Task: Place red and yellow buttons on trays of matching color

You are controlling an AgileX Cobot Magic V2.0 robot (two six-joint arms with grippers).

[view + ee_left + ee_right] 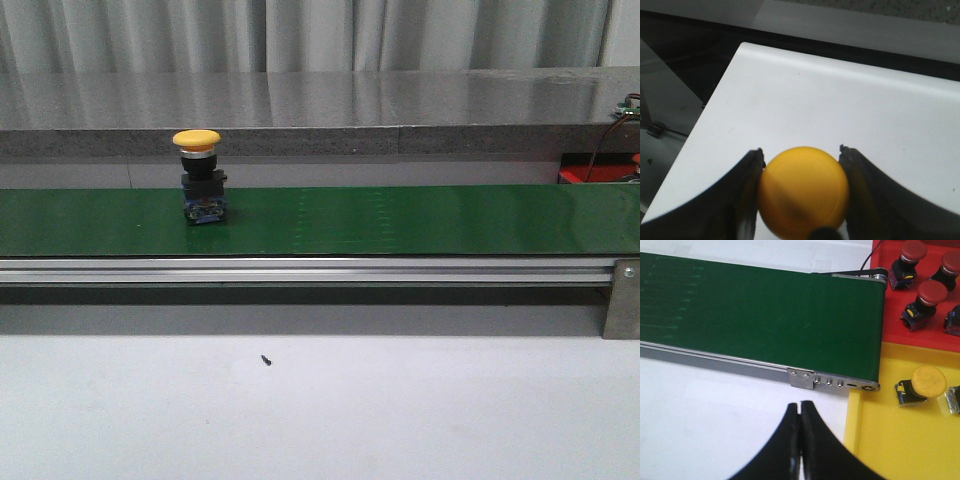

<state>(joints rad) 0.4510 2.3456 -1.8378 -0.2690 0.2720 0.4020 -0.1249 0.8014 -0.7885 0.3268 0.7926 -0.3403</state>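
Note:
A yellow button (197, 140) on a black and blue base stands upright on the green belt (420, 220), with no gripper near it. My left gripper (801, 149) is closing on the cap of another yellow button (802, 192) above the white table (840, 110). My right gripper (800, 404) is shut and empty, over the white table just before the belt's end. Beyond it lie the red tray (900, 337) holding four red buttons (931, 291) and the yellow tray (900, 440) holding a yellow button (927, 381) upright.
The belt's aluminium rail (300, 270) runs along its near side, ending in a metal bracket (832, 381). A grey ledge (300, 130) runs behind the belt. A small dark speck (266, 360) lies on the table. A corner of the red tray (585, 175) shows at the far right.

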